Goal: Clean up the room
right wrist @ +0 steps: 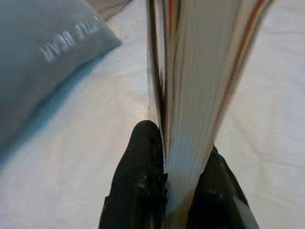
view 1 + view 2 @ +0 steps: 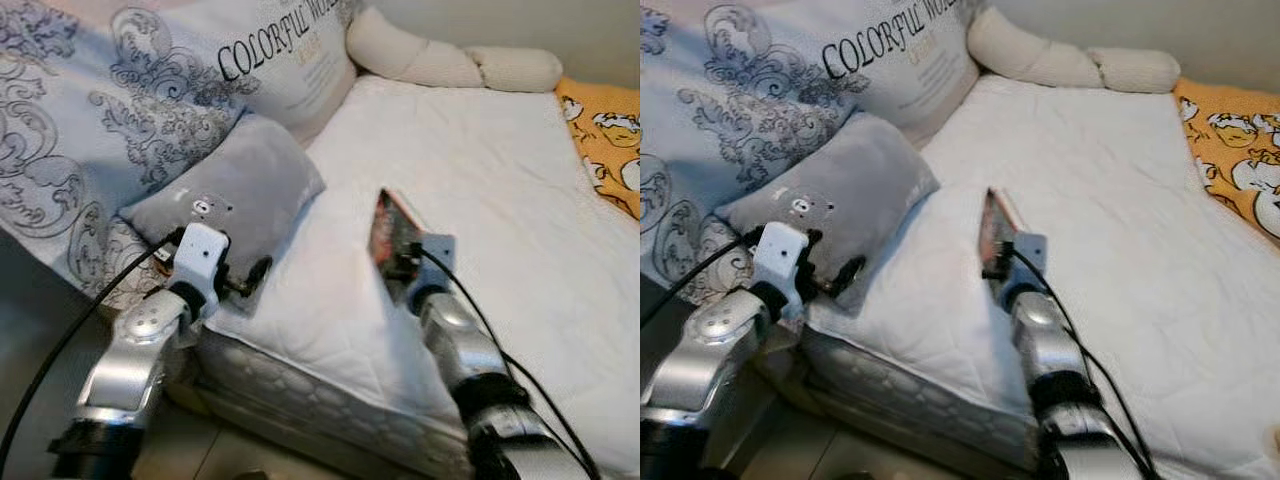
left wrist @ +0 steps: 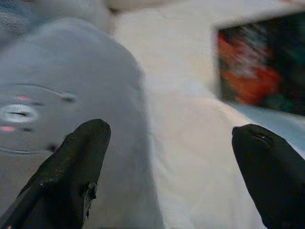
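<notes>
Right gripper (image 1: pixel 164 191) is clamped on a book (image 2: pixel 390 235) held upright at frame centre, page edges running away over the white mattress (image 2: pixel 480 180). Left gripper (image 3: pixel 167 157) (fingers spread, empty) hovers at the grey pillow (image 2: pixel 240 190), lower left.

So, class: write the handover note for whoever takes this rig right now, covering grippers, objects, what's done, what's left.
Right gripper: shut on a book, held upright on edge above the white mattress.
Left gripper: open, at the grey bear cushion near the bed's corner.
Done: book gripped.
Left: put the book away; probably tidy the cushion, patterned duvet and cream bolster.
</notes>
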